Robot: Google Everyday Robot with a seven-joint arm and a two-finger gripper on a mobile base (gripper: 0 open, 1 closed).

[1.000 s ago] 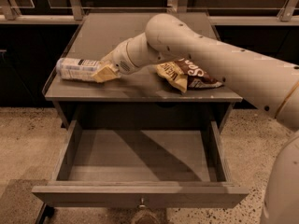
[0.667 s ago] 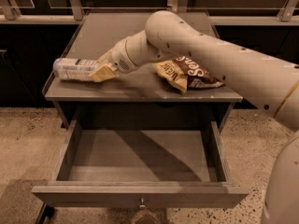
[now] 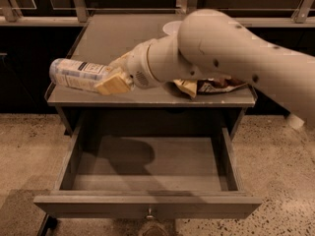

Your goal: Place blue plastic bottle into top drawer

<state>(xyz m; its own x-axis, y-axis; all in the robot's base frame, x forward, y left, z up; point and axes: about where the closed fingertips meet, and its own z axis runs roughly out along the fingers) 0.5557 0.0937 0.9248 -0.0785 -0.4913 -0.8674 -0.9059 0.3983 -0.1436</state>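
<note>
The gripper (image 3: 112,80) of a one-armed robot hangs over the near left corner of a cabinet top (image 3: 123,38), its tan fingers (image 3: 117,84) clasped on the right-hand end of the blue plastic bottle (image 3: 76,74); the bottle lies on its side in the grasp, label outward, its free end reaching left to the cabinet's left edge; it is clear of the top. Below, the top drawer (image 3: 147,201) stands pulled out toward the near side, its knob (image 3: 149,212) at the middle of the front panel and nothing to be seen inside it; a crumpled snack packet (image 3: 216,85) lies on the cabinet top to the right, partly hidden under the pale arm (image 3: 221,53).

The bottle looks light and thin-walled, likely to dent or buckle under a hard squeeze; its wrap label is smooth and probably slippery, so a firm but modest pinch suits it. Held by one end, the long free end may sag or swing as it is carried; a hold nearer the middle of the label would balance better. The drawer is wide and shallow, so the bottle should go in lying flat and low, since a round body may roll once freed.
</note>
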